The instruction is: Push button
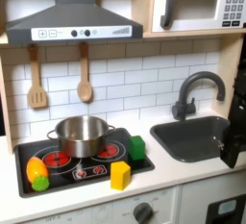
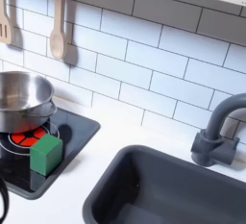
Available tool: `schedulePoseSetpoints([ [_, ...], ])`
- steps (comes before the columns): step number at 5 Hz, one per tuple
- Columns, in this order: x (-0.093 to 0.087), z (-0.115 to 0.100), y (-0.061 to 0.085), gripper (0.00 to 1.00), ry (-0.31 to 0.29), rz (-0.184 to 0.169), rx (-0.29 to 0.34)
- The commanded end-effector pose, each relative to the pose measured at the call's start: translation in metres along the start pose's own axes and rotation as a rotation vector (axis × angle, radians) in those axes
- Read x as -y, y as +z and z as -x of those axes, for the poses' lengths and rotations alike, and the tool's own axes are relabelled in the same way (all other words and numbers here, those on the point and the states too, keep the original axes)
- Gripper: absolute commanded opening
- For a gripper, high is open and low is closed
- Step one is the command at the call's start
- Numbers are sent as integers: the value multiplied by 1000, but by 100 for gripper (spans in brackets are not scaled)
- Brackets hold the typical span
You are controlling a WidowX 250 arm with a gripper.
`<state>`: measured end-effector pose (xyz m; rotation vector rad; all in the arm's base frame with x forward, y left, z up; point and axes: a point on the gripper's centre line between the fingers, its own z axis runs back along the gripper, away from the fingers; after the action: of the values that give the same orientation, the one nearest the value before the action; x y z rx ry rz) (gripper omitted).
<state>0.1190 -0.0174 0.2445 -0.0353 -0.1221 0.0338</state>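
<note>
Barely visible, gripper [image 1: 233, 143] hangs over sink's [image 1: 183, 146] right edge.

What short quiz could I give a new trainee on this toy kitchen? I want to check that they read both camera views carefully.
1. True or false: the steel pot stands on the stovetop.
2. Which thing lies nearest the green block in the second exterior view? A. faucet B. steel pot C. wooden spoon
3. Fill in: the yellow block sits at the stovetop's ____ edge in the first exterior view.

Key: 1 true. 2 B. 3 front.
</note>
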Motion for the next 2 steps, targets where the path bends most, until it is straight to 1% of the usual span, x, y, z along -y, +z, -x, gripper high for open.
schedulePoseSetpoints([
  [1, 0, 0, 0, 100, 0, 0, -2],
  [2, -4, -6, -3, 100, 12, -3, -12],
])
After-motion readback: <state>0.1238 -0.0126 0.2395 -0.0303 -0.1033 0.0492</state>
